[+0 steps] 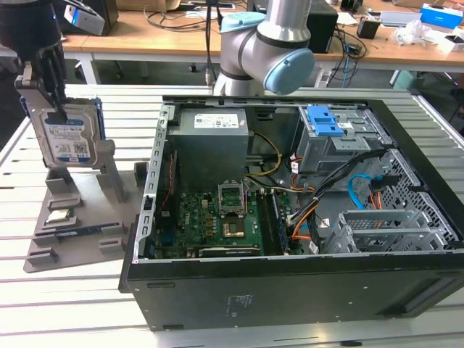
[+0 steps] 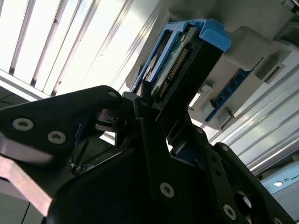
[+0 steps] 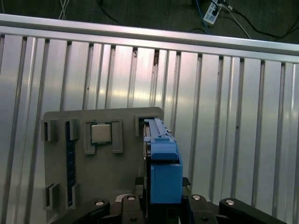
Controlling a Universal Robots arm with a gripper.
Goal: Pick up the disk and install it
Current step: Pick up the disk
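Note:
The disk [image 1: 69,139] stands on edge at the exterior view's far left, silver with a white-and-blue label and blue side rails. My gripper [image 1: 52,101] comes down from above and is shut on its top edge. The disk's lower edge sits at the upright slot of a grey holder stand [image 1: 83,206]; I cannot tell whether it rests in the slot. In the second wrist view the black fingers [image 2: 145,116] clamp the disk [image 2: 184,60] near its connector edge. The first wrist view looks down the disk's blue rail [image 3: 163,163], with the gripper [image 3: 163,201] around it.
An open computer case [image 1: 290,290] lies at the exterior view's right, with a grey drive cage and blue latch [image 1: 326,122] at its far corner. A small square processor chip [image 3: 100,133] sits on the holder stand. The table is ribbed aluminium slats [image 3: 233,116].

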